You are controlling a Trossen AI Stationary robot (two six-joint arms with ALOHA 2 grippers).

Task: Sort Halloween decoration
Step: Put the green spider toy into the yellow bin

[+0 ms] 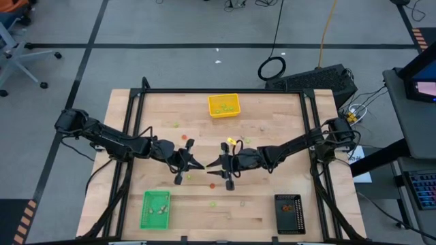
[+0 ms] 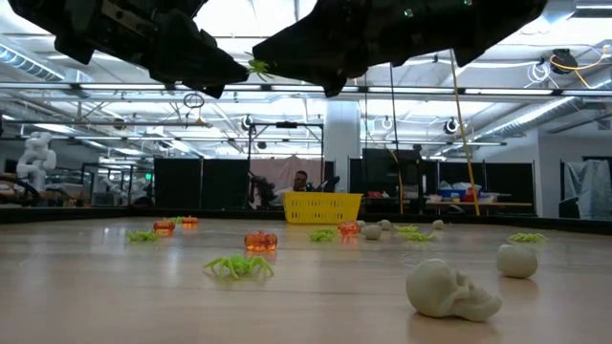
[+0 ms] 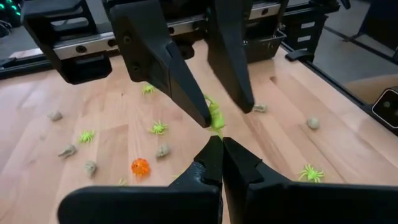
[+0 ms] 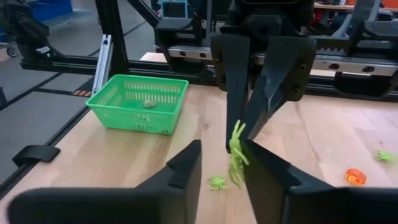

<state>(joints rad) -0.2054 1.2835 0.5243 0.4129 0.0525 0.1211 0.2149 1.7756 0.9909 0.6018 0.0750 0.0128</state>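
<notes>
Many tiny Halloween decoration pieces lie scattered on the wooden table [image 1: 272,197]: orange pumpkins [image 2: 260,242], green spiders [image 2: 237,266] and pale skulls [image 2: 449,290]. My two grippers meet tip to tip above the table's middle. My left gripper [image 3: 221,142] is shut on one light green spider [image 3: 216,117], which also shows in the low view [image 2: 258,67]. My right gripper [image 4: 221,144] faces it from the right. Its fingers stand apart on either side of that spider [image 4: 236,155]. My left gripper pinches the green spider by one end [image 3: 216,126] at the tips of its two shut fingers. It comes nearly level from the table's left. The spider is lifted well clear of the table and sticks out beyond the fingertips. My right gripper has the spider close against one finger [image 4: 252,155]; I cannot tell whether it touches.
A yellow tray [image 1: 223,105] with pieces in it stands at the far middle. A green basket [image 1: 155,209] is at the near left and a black tray [image 1: 289,213] at the near right. Black rails frame the table's sides.
</notes>
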